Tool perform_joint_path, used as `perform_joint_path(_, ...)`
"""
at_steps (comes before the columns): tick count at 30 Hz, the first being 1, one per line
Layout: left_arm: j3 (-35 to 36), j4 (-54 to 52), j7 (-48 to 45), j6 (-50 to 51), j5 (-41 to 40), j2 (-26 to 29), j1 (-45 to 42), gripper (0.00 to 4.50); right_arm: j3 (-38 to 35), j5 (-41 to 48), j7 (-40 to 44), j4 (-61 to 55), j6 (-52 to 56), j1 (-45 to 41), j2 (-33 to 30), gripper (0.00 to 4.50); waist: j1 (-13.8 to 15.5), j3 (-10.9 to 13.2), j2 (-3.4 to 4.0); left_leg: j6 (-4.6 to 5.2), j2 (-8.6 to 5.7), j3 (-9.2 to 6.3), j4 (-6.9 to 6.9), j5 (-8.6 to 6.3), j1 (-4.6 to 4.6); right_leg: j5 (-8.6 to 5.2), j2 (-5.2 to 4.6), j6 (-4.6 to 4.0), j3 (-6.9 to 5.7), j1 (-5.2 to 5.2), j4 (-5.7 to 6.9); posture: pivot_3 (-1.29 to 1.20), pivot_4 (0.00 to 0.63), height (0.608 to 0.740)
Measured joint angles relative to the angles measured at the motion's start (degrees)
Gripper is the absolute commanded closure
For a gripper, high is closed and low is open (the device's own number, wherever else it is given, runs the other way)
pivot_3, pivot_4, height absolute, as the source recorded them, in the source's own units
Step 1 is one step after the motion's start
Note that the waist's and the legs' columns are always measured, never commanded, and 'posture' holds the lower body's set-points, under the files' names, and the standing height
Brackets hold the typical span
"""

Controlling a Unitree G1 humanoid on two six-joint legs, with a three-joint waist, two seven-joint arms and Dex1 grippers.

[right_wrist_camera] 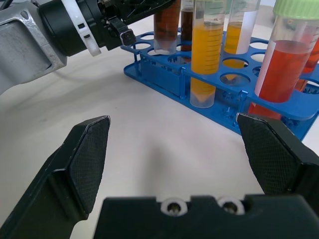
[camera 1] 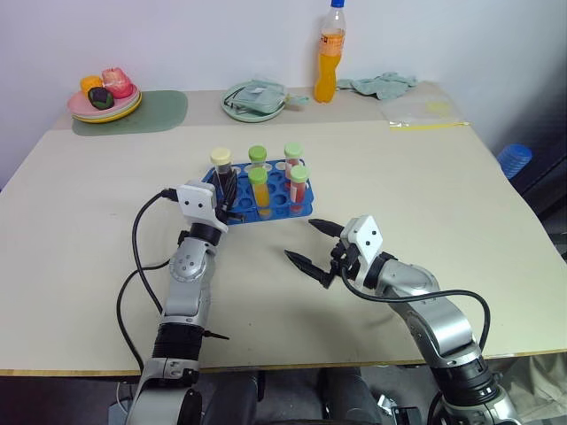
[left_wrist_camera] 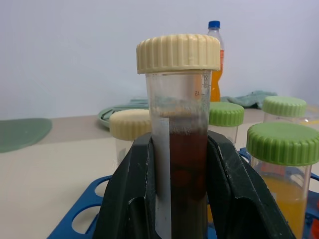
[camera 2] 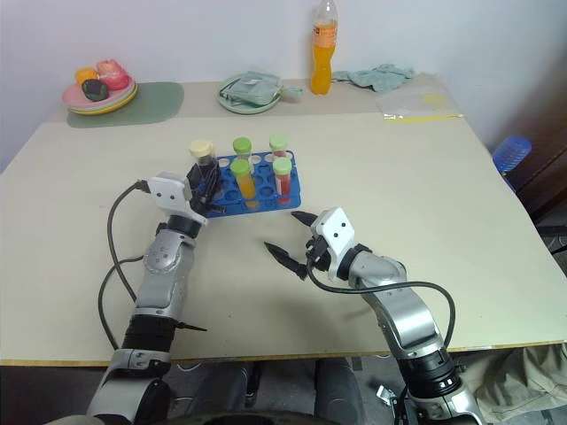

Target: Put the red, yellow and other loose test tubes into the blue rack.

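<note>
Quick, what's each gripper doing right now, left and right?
Left gripper: shut on the dark maroon tube, held upright at the blue rack.
Right gripper: open, holding nothing, over the table in front of the rack.

1. The bright blue rectangular plastic rack [camera 1: 275, 199], its top a grid of round holes, sits mid-bench, slightly left of centre.
2. The clear plastic tube of dark maroon liquid with a pale yellow ribbed cap [left_wrist_camera: 178, 149] stands upright at the rack's near-left corner, clamped between the left tool's [camera 1: 227, 205] black fingers.
3. A yellow-liquid tube with a green cap [camera 1: 259, 193] stands upright in the rack.
4. A red-orange tube with a green cap [camera 1: 299, 190] stands upright to its right.
</note>
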Motion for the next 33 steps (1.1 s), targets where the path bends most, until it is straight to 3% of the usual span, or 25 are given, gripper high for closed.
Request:
perform_joint_path(15,-0.1,-1.7,0.5,1.3,0.4,0.7,2.3,3.72,-0.1,0.4,0.0,0.0,0.0,0.0,0.0,0.00,-0.7,0.0,0.00,0.00,0.00,-0.03,-0.02,0.00,0.00,0.00,0.01,0.00,-0.02,0.00,0.01,0.00,0.150,0.740)
perform_joint_path(22,0.0,-1.6,0.8,1.4,0.2,0.6,2.2,0.22,-0.1,0.4,-0.1,0.0,-0.2,0.0,0.0,0.00,-0.7,0.0,0.00,0.00,0.01,-0.04,-0.02,0.00,0.00,0.00,0.01,0.00,-0.02,0.00,0.01,0.00,0.150,0.740)
perform_joint_path(23,0.0,-2.0,1.0,1.5,0.3,0.8,2.4,0.04,-0.1,0.4,-0.2,0.0,-0.3,-0.1,0.0,0.00,-0.7,0.0,0.00,0.00,0.01,-0.04,-0.02,0.00,0.00,0.00,0.01,0.00,-0.02,0.00,0.01,0.00,0.150,0.740)
perform_joint_path(30,4.6,-18.2,-1.4,8.5,-5.9,7.2,9.6,0.04,-3.4,2.3,1.4,-1.6,-0.5,0.5,-2.6,0.00,-0.8,0.0,0.02,0.00,0.05,-0.14,-0.05,0.00,0.05,-0.01,0.02,-0.01,0.02,0.04,-0.01,0.00,0.150,0.740)
perform_joint_path(33,7.3,-25.3,-6.1,15.4,-11.3,14.2,15.1,0.04,-4.9,3.9,3.7,-3.7,-0.3,1.3,-5.7,0.00,-0.8,0.0,0.02,0.03,0.06,-0.13,-0.07,-0.02,0.05,-0.01,0.02,-0.02,0.02,0.04,-0.05,0.00,0.150,0.740)
